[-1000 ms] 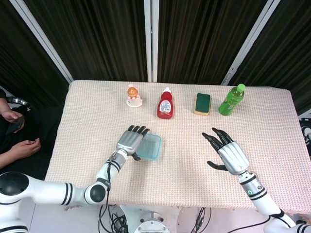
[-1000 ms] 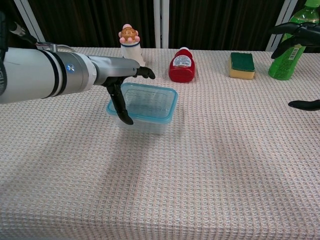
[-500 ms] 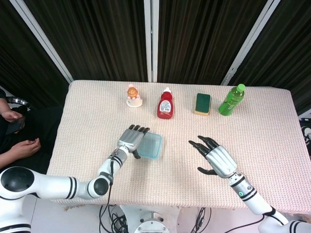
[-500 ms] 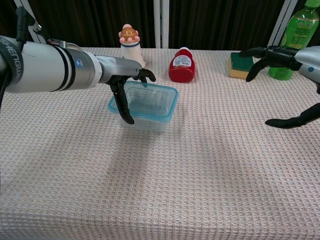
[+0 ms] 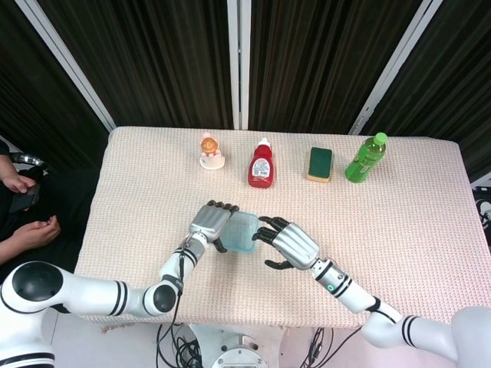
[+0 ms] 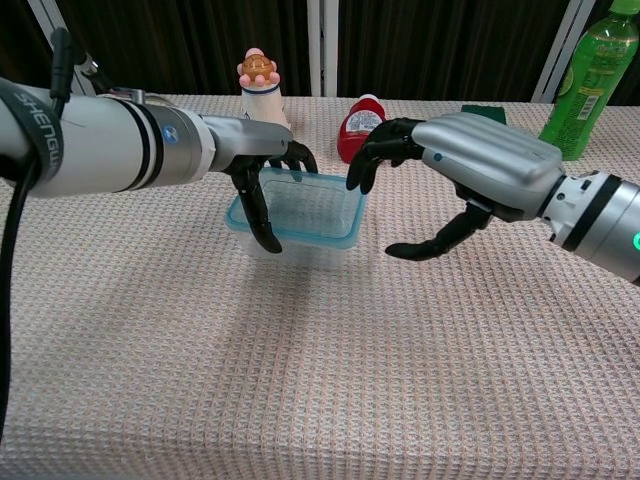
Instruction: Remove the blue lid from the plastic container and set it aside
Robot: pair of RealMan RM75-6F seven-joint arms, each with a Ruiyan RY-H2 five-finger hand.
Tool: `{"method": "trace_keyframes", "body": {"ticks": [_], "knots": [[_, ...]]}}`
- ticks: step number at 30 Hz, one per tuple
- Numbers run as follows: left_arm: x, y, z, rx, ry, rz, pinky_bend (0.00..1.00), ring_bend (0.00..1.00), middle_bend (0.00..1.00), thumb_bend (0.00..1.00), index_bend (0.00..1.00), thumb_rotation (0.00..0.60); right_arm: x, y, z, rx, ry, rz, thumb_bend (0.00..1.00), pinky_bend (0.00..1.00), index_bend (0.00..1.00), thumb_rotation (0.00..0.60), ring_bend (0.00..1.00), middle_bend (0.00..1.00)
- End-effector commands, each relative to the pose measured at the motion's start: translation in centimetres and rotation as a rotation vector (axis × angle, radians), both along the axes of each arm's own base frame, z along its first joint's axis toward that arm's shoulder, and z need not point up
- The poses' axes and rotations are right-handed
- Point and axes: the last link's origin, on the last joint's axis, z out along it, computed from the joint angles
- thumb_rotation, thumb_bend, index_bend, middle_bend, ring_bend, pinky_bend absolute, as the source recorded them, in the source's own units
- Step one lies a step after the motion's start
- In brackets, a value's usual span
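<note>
A clear plastic container (image 6: 298, 245) with a blue lid (image 5: 240, 231) (image 6: 300, 206) stands near the table's front middle. My left hand (image 5: 209, 222) (image 6: 262, 170) grips its left side, thumb down the near wall and fingers over the far rim. My right hand (image 5: 290, 242) (image 6: 455, 165) hovers at the container's right edge, fingers spread and curled over the lid's right rim, thumb lower and apart. Whether those fingertips touch the lid is unclear. It holds nothing.
Along the back stand a small doll-topped jar (image 5: 211, 150), a red ketchup bottle (image 5: 261, 165), a green and yellow sponge (image 5: 320, 164) and a green drink bottle (image 5: 365, 157). A seated person (image 5: 23, 211) is left of the table (image 5: 430, 230).
My right hand has swept left from the table's right side to the container's right edge. The left hand stays on the container, which has shifted slightly right.
</note>
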Motion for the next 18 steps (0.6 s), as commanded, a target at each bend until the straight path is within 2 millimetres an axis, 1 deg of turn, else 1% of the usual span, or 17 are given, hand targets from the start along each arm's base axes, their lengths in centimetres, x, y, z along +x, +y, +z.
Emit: {"method": "trace_keyframes", "body": {"ticks": [1, 5, 18], "knots": [[0.0, -0.1, -0.1, 0.001, -0.001, -0.002, 0.12, 0.12, 0.25, 0.0, 0.17, 0.6, 0.8, -0.6, -1.0, 0.004, 0.0, 0.019, 0.14, 0.29, 0.35, 0.6, 0.15, 0.36], [0.1, -0.1, -0.1, 0.002, -0.007, -0.003, 0.12, 0.12, 0.25, 0.0, 0.17, 0.6, 0.9, -0.7, -1.6, 0.002, 0.016, 0.036, 0.14, 0.29, 0.38, 0.6, 0.16, 0.36], [-0.1, -0.2, 0.0, -0.005, -0.023, 0.004, 0.12, 0.12, 0.25, 0.0, 0.17, 0.6, 1.4, -0.9, -3.2, -0.07, 0.077, 0.095, 0.14, 0.29, 0.38, 0.6, 0.16, 0.36]]}}
